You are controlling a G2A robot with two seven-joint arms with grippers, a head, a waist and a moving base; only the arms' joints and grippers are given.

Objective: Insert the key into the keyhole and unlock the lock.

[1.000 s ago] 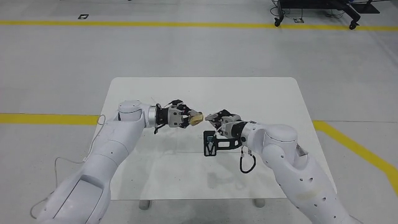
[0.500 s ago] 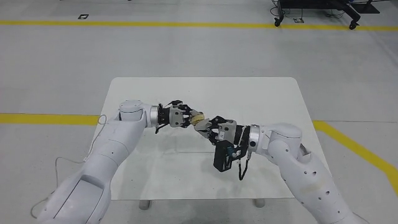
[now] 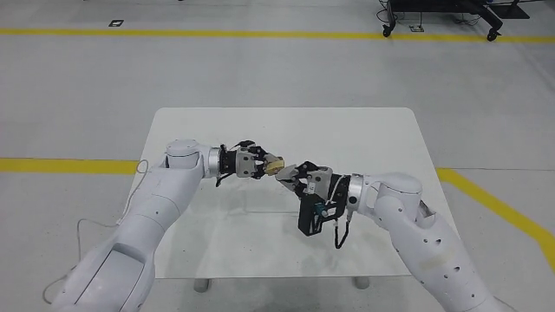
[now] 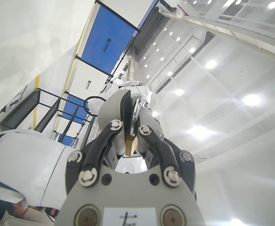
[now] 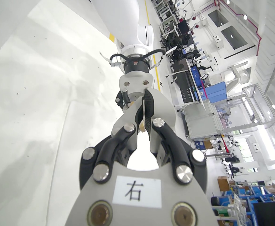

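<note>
The top camera is looking down on the table point(image 3: 364, 130) from above both arms, while wrist cameras are sitting close behind the left gripper point(image 4: 133, 105) and right gripper point(image 5: 144, 99), facing each other; all three are sharing that meeting point

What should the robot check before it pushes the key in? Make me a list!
1. Left fingers grip the lock: ok.
2. Right fingers pinch the key: ok.
3. Lock and key are held up off the table: ok.
4. Key and lock are close together, facing each other: ok.
5. Key lined up to slide in: cannot tell.
6. Key already partly inside: cannot tell.
</note>
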